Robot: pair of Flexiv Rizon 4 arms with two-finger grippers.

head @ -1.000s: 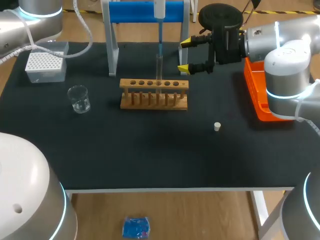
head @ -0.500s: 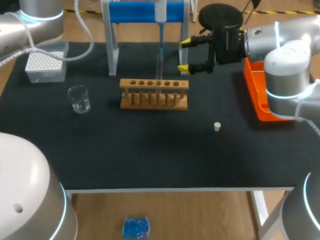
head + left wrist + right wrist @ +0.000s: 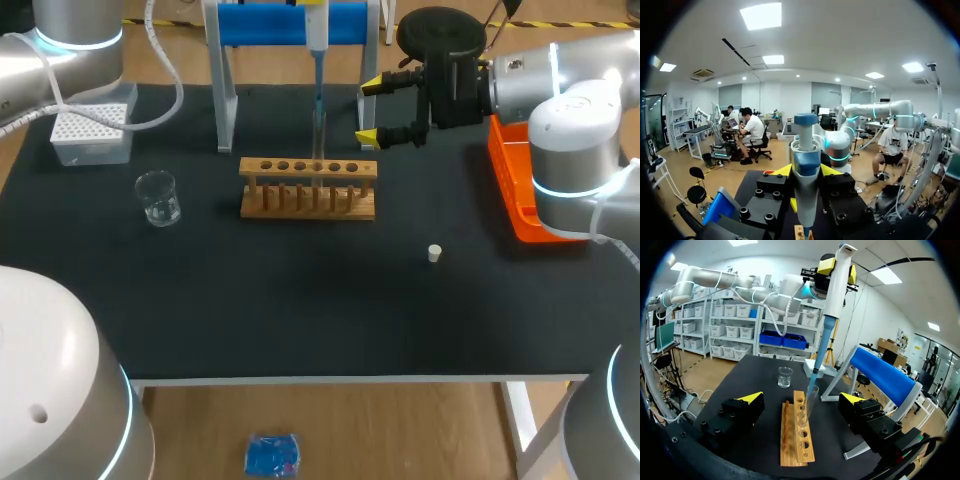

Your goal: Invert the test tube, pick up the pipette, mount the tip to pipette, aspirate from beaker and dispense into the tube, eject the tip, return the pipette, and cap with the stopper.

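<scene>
Pipette (image 3: 317,55) held, tip at mouth of test tube (image 3: 318,135) in rack (image 3: 308,190) | left claw (image 3: 806,171) clamped on pipette; right claw (image 3: 368,110) apart, beside tube | judged dispensing; pending: tip ejection, pipette return, stopper (image 3: 434,253) lying on bench (image 3: 300,300).

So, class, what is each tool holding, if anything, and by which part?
The left tool holds the pipette by its upper body, near the top. The right tool is open and holds nothing.
</scene>
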